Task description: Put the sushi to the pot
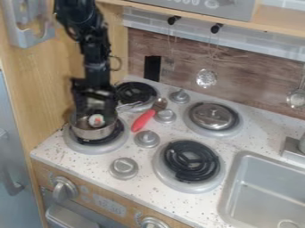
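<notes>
1. Here's the action, at the left of the stove: the black gripper (95,112) hangs down right at the metal pot (94,133), its lower end by the rim.
2. And there's the sushi (96,120) — a small, pale round piece with a touch of orange, showing at the pot's mouth, directly below the gripper's dark body.
3. Is it gripped or let go? Can't call that one; the picture doesn't settle whether the gripper is open or closed, or whether the piece rests on the pot's bottom.
4. The pot itself sits upright on the near left burner (74,145), black coil peeking out around its base.
5. Just behind, the far left burner (136,92) sits partly behind the arm.
6. Over in the middle, a utensil with a red handle (142,121) and a metal head lies slanted among the grey knobs (146,138).
7. Far right burner: a round silver lid (212,116) lies on it, knob up. Nearer the front, the near right burner (191,160) shows its black coil.
8. Out at the right edge, the grey sink (262,191) — and up on the back wall, a perforated metal utensil (206,78) dangles below a black hook (216,28).
</notes>
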Available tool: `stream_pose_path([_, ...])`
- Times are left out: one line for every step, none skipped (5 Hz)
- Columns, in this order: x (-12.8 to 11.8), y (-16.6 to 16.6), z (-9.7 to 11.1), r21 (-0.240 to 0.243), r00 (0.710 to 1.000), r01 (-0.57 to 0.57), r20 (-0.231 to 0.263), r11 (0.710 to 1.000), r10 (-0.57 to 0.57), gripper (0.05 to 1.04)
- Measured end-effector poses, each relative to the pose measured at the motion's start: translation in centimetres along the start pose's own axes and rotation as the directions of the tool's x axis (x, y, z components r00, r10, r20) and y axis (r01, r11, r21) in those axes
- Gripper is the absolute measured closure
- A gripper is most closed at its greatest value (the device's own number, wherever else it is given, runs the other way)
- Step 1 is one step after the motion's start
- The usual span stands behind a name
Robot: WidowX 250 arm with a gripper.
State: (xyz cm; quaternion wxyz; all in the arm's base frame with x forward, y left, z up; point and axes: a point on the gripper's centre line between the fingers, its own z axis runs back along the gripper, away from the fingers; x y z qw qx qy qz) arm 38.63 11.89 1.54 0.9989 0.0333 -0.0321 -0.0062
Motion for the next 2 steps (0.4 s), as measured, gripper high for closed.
stream_pose_path([-0.6,-3.1,0.1,-0.013,0.998,0.056,-0.025,0.998,-0.057,0.085])
stream_pose_path([-1.3,-4.5,-0.6,-0.024,0.996,0.074,-0.046,0.997,-0.075,0.085])
